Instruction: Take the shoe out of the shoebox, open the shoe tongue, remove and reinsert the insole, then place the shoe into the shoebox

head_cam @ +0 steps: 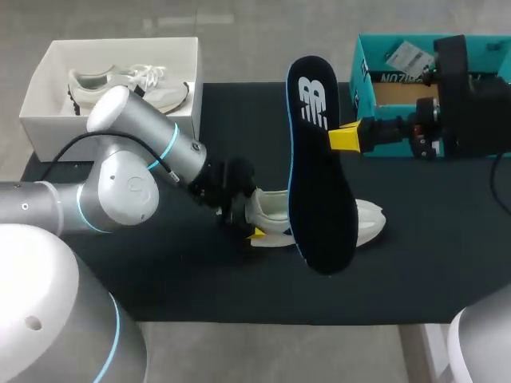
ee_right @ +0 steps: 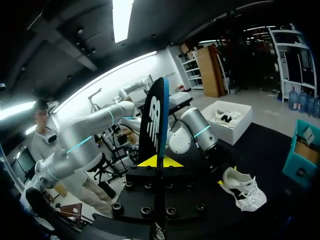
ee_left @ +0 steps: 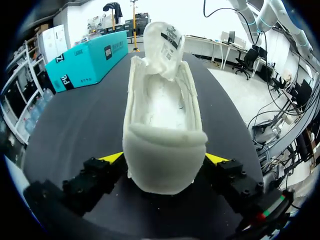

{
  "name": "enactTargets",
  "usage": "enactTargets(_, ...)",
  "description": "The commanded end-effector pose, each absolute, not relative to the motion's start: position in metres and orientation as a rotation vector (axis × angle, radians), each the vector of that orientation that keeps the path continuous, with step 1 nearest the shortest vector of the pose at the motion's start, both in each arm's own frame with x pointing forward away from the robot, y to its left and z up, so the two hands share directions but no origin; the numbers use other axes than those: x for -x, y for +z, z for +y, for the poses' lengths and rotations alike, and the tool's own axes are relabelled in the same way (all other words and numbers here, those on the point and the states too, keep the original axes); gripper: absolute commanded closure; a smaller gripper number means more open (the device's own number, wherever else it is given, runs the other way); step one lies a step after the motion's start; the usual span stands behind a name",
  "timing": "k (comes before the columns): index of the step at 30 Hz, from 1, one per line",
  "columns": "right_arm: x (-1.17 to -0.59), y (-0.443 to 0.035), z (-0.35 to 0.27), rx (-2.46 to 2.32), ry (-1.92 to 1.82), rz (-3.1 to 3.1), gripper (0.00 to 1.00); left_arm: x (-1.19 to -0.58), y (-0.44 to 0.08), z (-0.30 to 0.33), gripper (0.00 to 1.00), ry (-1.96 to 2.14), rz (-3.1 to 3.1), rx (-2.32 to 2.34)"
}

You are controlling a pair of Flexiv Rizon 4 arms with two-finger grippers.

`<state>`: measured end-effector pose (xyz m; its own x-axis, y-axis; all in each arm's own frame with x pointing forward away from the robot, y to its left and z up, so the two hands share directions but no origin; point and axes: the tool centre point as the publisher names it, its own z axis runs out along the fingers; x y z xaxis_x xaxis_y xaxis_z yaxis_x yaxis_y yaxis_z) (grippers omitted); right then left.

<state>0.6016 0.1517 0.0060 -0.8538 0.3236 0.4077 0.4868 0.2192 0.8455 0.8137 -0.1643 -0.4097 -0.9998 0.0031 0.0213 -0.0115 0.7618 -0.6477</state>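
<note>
Left gripper [head_cam: 254, 220] [ee_left: 164, 158] is closed narrow on the heel of the white fabric sneaker [head_cam: 369, 220] [ee_left: 162, 112] [ee_right: 243, 188], one yellow tip on each side. The sneaker lies on the black table mat [head_cam: 160, 279] near its middle, tongue folded up and forward, inside bare. Right gripper [head_cam: 340, 137] [ee_right: 159, 161] pinches the black foam insole [head_cam: 319, 187] [ee_right: 152, 122] with the blue edge at its side and holds it in the air over the sneaker. The teal cardboard shoebox [head_cam: 363, 80] stands open at the far right of the mat, and the white open box [head_cam: 32, 120] at far left holds a second white sneaker [head_cam: 120, 84].
</note>
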Motion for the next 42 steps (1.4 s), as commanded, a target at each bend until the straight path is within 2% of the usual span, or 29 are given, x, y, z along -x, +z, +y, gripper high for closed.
enactTargets(1, -0.592, 0.006, 0.16, 1.321, -1.676, -2.614, 1.0, -0.81, -0.402, -0.168, 0.0, 0.716, -3.082, -0.089)
enactTargets(18, -0.592, 0.006, 0.16, 1.321, -1.676, -2.614, 1.0, -0.81, -0.404, -0.168, 0.0, 0.693, -3.107, -0.123)
enactTargets(27, -0.592, 0.006, 0.16, 1.321, -1.676, -2.614, 1.0, -0.805, -0.385, -0.166, 0.0, 0.463, -3.195, -0.055)
enactTargets(42, -0.592, 0.006, 0.16, 1.321, -1.676, -2.614, 1.0, -0.806, -0.361, -0.15, 0.0, 0.308, -3.209, -0.061)
